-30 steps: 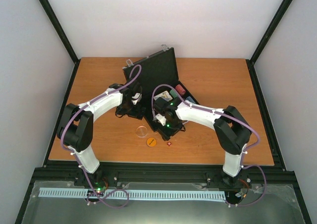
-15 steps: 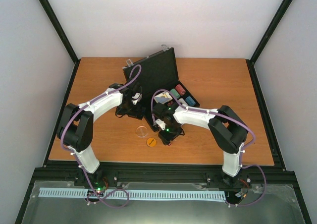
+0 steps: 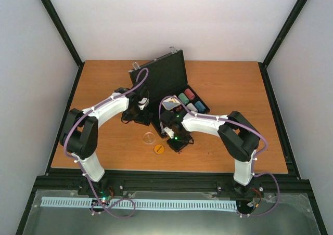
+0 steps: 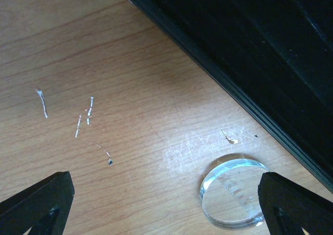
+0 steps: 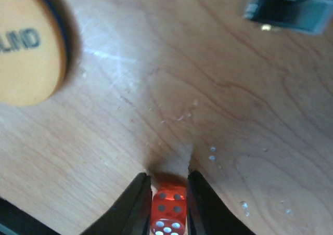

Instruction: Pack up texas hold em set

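The only writing I can read is "LIND" in dark capitals on the orange disc, cut off by the left edge of my right wrist view; the disc lies flat on the table, at 10 o'clock from the red die. My right gripper is nearly closed, its 2 fingers pinching that die from both sides at table level, white pips facing the camera. My right arm rises from its base at 5 o'clock of the top view, folds at the elbow out to the right, and stretches its forearm left, with the wrist pointing down just in front of the near corner of the black briefcase. The case stands open, lid raised at 12 o'clock, with the chip stacks and the card box in its tray. My left arm arcs up from 7 o'clock and bends inward beside the case's left edge. My left gripper is spread wide and holds nothing; the clear disc lies on the wood just inside its right finger, near the briefcase edge.
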{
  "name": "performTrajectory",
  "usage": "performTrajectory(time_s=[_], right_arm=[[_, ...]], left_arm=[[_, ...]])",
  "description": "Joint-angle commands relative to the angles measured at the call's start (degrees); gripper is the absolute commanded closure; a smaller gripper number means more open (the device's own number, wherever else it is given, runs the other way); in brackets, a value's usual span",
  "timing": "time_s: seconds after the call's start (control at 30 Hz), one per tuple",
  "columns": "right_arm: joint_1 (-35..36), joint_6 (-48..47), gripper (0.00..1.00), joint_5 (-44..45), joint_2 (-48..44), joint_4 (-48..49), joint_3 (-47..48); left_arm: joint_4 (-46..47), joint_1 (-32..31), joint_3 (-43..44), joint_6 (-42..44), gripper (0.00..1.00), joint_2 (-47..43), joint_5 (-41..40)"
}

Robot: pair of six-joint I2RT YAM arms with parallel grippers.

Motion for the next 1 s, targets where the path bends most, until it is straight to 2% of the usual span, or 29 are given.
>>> performTrajectory(time_s=[0.0,0.17,0.33,0.5,0.67,0.83,0.97], right_arm=[[0.8,0.7,0.84,0.6,-0.7,0.0,-0.9],[0.8,1.1,0.92,3.8,-2.4,-1.9,0.6],[0.4,0.1,0.94,8.4,-3.6,-5.4,5.9],[-0.3,0.5,0.81,11.3,-3.3,-7.0,8.5],[-1.5,1.1,0.75,12.3,-4.1,-7.5,8.5],[-5.6,2.2,0.71,11.3,-5.1,-6.3,8.3],[-8.7,4.0,0.62,13.4,-6.2,-6.1,7.9]], left_arm=[[0.4,0.2,-0.1,-0.4,0.0,-0.9,0.7],[0.6,0.2,0.0,-0.4,0.0,-0.8,0.5],[0.5,0.2,0.5,-0.4,0.0,-0.6,0.6],[0.4,0.2,1.1,-0.3,0.0,-0.3,0.6],[0.5,0.2,1.1,-0.3,0.0,0.0,0.8],[0.6,0.2,1.2,-0.3,0.0,0.3,1.1],[0.5,0.2,1.3,-0.2,0.0,0.3,1.1]])
